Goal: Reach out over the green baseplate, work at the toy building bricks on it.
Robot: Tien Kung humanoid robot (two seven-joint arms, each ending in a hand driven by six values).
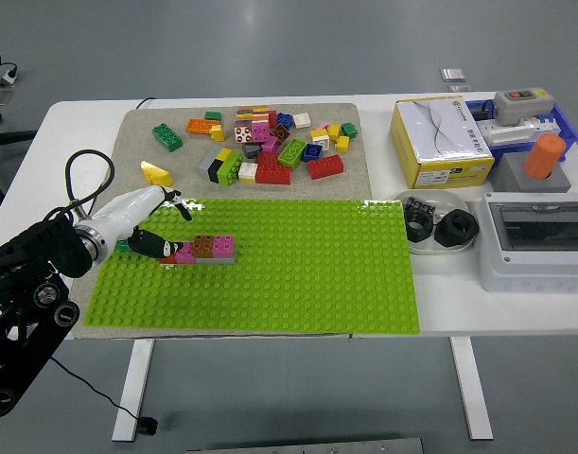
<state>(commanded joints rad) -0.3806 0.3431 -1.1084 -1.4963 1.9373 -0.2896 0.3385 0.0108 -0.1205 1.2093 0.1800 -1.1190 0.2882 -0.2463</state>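
Lying just right of the left hand (154, 227), the short brick row (201, 250) is running left-right on the green baseplate (307, 274), its near end below the raised fingertips. That hand is hovering with fingers loosely spread, gripping nothing. Loose bricks (260, 147) are sitting well behind on the bench (383, 104), blocking nothing.

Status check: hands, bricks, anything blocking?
Left hand open, at brick row on green baseplate. Right hand out of view. Nothing blocking.
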